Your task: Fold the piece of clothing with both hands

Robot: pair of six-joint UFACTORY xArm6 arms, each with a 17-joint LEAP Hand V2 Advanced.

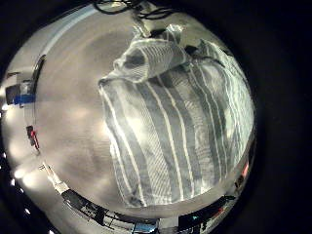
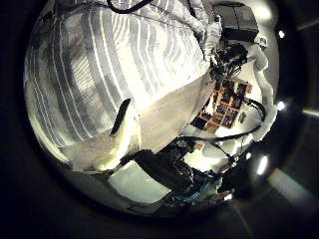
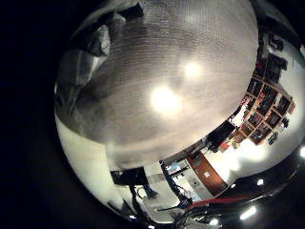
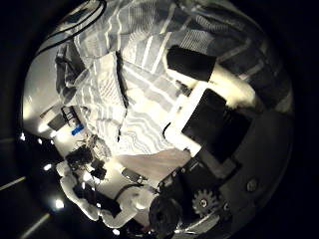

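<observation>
Garment (image 1: 175, 127) spread flat on the table (image 1: 68, 127), seen whole from the left palm. Striped along its length, with one end bunched into a thick rumpled fold (image 1: 146, 54). Taking that fold as twelve o'clock on the cloth: long sides running fairly straight down through three and nine, six o'clock hem lying near the table's rim, a few soft creases across the middle.

Wide bare tabletop off the nine o'clock side, reaching out to cluttered table edges. More bare surface under the right palm's little-finger side, with only a scrap of the cloth at that view's margin. Shelving and room clutter beyond the table's rim, well apart from the cloth.

Left hand (image 2: 164, 174) above the cloth near one edge, one finger (image 2: 122, 115) stretched out fairly straight over the stripes, nothing caught in it. Right hand (image 4: 214, 115) also over the striped cloth, fingers (image 4: 234, 85) loosely extended across it, no fabric visibly pinched or wrapped.
</observation>
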